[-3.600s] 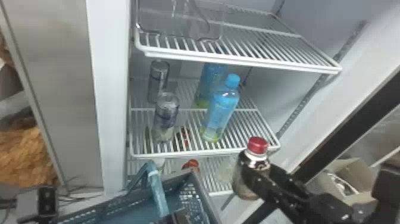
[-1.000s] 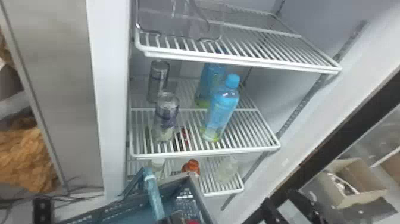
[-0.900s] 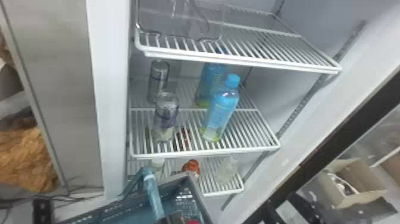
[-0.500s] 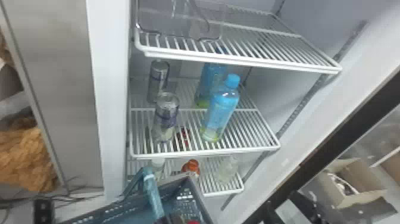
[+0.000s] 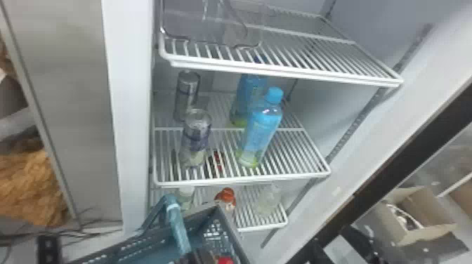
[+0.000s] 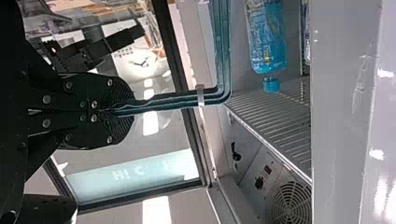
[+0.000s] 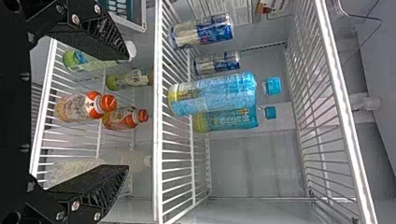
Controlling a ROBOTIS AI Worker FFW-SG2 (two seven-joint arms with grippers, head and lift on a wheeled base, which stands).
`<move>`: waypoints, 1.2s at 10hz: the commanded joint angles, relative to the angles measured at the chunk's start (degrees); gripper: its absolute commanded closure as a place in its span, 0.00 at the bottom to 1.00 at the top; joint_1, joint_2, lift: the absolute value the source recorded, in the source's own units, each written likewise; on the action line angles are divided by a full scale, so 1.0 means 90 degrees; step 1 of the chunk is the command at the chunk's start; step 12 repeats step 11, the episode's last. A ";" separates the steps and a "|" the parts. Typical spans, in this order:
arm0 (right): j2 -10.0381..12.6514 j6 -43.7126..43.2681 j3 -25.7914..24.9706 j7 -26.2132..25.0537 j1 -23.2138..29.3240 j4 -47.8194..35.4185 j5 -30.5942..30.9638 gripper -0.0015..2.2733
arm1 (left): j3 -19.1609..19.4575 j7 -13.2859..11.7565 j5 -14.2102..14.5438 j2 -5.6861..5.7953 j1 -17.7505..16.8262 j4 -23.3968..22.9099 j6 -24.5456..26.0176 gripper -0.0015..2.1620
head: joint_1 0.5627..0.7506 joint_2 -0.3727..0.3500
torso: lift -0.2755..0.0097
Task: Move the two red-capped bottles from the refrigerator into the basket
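The refrigerator (image 5: pixel 131 105) stands open before me, its wire shelves bare-edged at the front. My basket (image 5: pixel 158 242) sits low in front of it, its corner covering part of the lower shelf (image 5: pixel 263 225). My right gripper (image 5: pixel 330 237) is spread wide with nothing between its fingers, beside the opening. My left gripper (image 5: pixel 192 258) is closed around the basket's handle (image 5: pixel 179 231). Two blue-capped bottles (image 5: pixel 261 133) stand upright on the middle shelf (image 5: pixel 246 179), one behind the other, with two cans (image 5: pixel 196 140) beside them. Below, two orange-capped bottles (image 7: pixel 79 107) stand on the lower shelf. A red-capped bottle (image 5: pixel 224 261) is in the basket, only its cap clear to me; I cannot tell where the second one is.
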 commanded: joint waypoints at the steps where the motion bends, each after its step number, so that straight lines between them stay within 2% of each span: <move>1: 0.0006 0.0000 0.0000 0.0001 -0.0013 -0.0009 0.0007 0.09 | 0.0000 0.0000 -0.0003 -0.0006 -0.0007 0.0000 0.0000 0.55 | 0.70 0.03 | 0.97; 12: 0.0006 0.0016 0.0000 0.0001 -0.0045 0.0101 -0.0070 0.09 | 0.0013 0.0000 0.0010 -0.0006 -0.0007 0.0000 0.0000 0.55 | 0.70 0.03 | 0.97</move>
